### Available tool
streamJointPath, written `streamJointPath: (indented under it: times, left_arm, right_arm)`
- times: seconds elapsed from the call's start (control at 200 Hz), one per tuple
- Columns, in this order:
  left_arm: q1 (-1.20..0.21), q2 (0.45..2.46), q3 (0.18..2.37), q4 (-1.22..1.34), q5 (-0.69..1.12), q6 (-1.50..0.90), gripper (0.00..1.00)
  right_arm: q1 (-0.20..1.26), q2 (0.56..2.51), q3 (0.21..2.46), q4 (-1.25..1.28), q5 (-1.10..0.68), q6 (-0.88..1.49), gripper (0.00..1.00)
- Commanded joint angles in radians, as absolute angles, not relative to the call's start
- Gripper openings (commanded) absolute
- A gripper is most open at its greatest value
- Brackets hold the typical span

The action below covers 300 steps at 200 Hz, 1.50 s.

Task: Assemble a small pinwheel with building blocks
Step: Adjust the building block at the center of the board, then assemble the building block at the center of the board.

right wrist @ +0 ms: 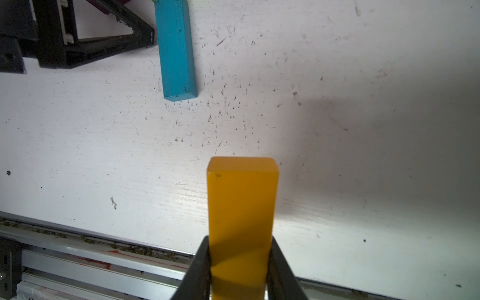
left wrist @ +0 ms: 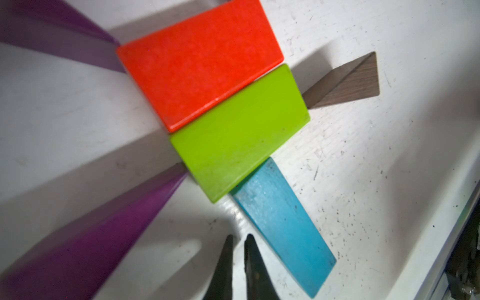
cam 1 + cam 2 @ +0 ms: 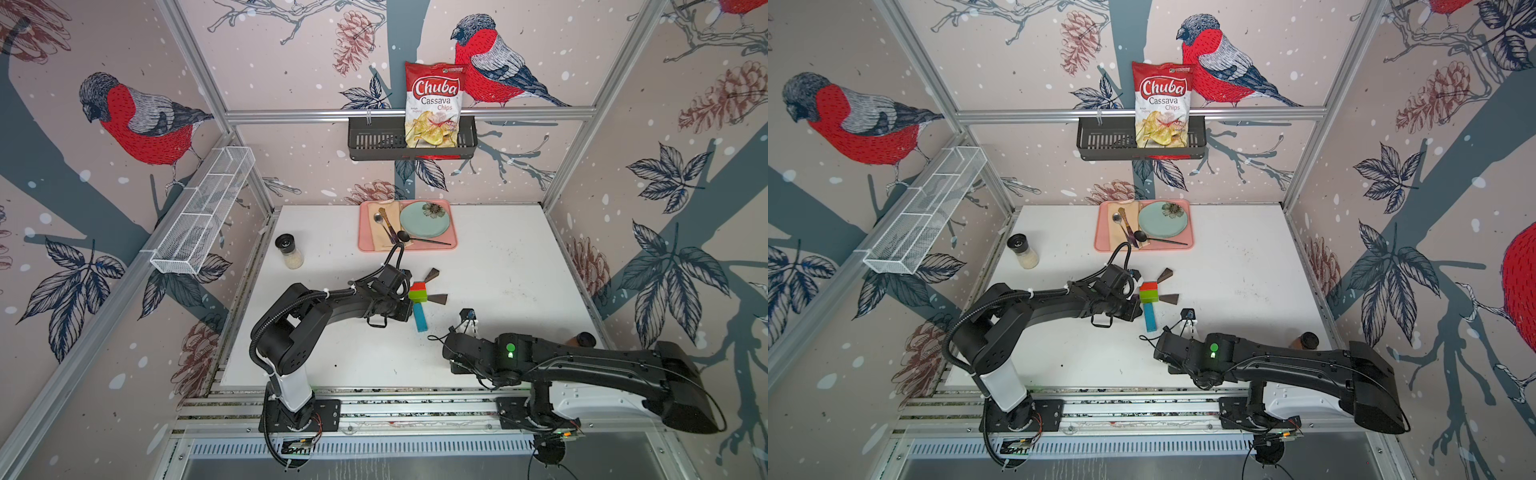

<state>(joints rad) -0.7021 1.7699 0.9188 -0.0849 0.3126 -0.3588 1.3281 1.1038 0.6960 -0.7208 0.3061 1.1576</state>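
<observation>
Pinwheel (image 3: 419, 297) lies flat on the table (image 3: 498, 270), stem incomplete. Ref = green brick (image 2: 239, 132):
- red brick (image 2: 200, 62) is flush on its far side
- blue bar (image 2: 283, 228) butts its near side
- brown wedge (image 2: 345, 83) is at its right end, second brown wedge (image 3: 432, 274) farther back on that side
- purple wedges (image 2: 78, 246) (image 2: 52, 33) fan off its left

Yellow bar (image 1: 241, 197) is on the green brick's near side, apart from the blue bar's free end, clamped in the right gripper (image 1: 239, 241). Left gripper (image 2: 237, 259) sits near-left of the green brick, jaws nearly together, empty. Pink tray (image 3: 365, 245) is beyond its far side.
</observation>
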Motion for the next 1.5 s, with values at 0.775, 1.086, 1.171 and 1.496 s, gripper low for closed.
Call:
streamJointPath:
  times: [0.775, 1.086, 1.171, 1.496]
  left_arm:
    - [-0.703, 1.708, 0.97, -0.125, 0.324, -0.357, 0.11]
    - [-0.661, 1.345, 0.927, -0.386, 0.183, -0.303, 0.2]
    - [-0.576, 1.221, 0.888, -0.438, 0.162, -0.305, 0.26]
    - [-0.432, 0.919, 0.855, -0.499, -0.004, -0.312, 0.68]
  right_arm:
    - [1.357, 1.153, 0.725, -0.729, 0.334, 1.181, 0.18]
    - [1.362, 1.367, 0.745, -0.536, 0.312, 1.106, 0.19]
    - [1.353, 1.435, 0.773, -0.499, 0.304, 1.076, 0.19]
    - [1.323, 1.584, 0.851, -0.415, 0.221, 1.024, 0.2]
